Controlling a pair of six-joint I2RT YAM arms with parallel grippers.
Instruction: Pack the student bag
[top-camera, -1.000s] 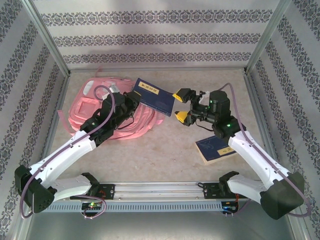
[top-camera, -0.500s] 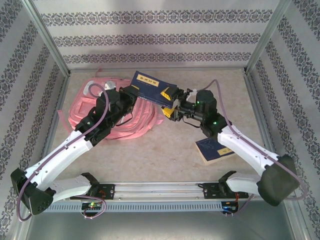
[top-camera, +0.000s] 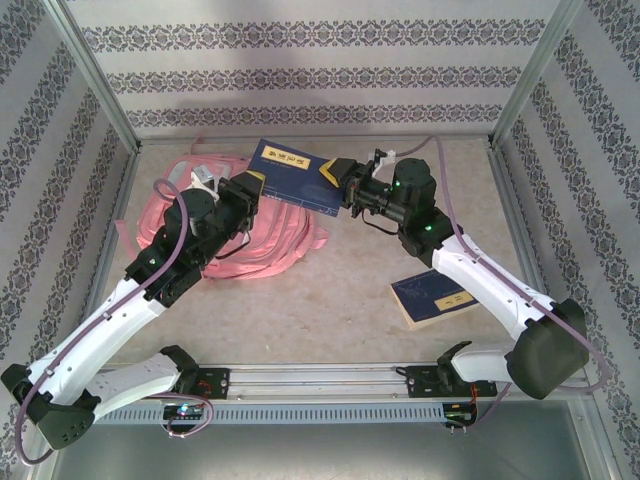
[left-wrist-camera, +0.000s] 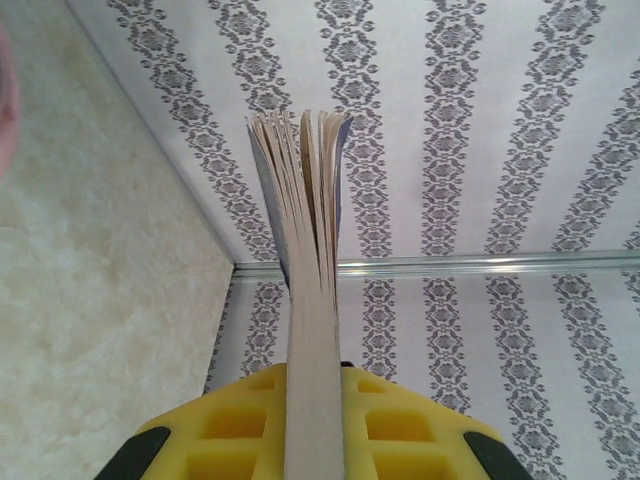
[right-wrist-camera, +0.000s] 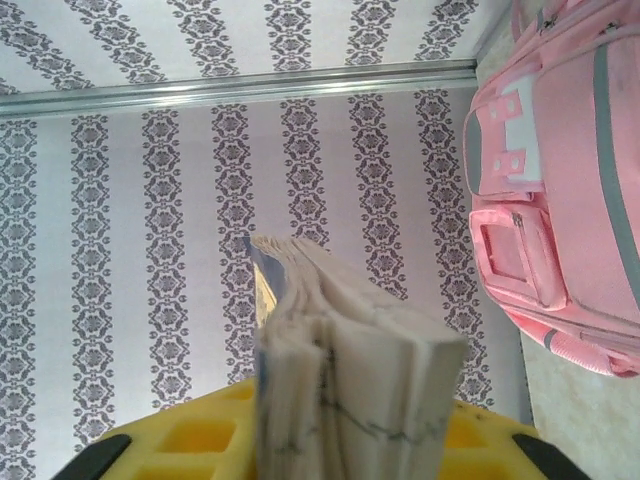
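Note:
The student bag (top-camera: 165, 215) is a pink backpack lying flat at the back left, its front pockets also showing in the right wrist view (right-wrist-camera: 560, 200). A blue book (top-camera: 290, 170) hangs in the air above the bag's right side. My left gripper (top-camera: 250, 186) is shut on the book's left end, and the page edges (left-wrist-camera: 310, 250) run up between its yellow pads (left-wrist-camera: 225, 430). At the book's right end my right gripper (top-camera: 338, 176) is closing on it, with the thick page block (right-wrist-camera: 340, 340) between its pads (right-wrist-camera: 190, 440).
A second blue book (top-camera: 432, 298) lies flat on the table beside the right arm. Pink straps (top-camera: 290, 238) trail from the bag toward the middle. Patterned walls and metal posts (top-camera: 100, 85) enclose the table on three sides.
My right gripper moved left and back to the raised book's right end and began closing on it. My left arm carried the book a little farther back and left.

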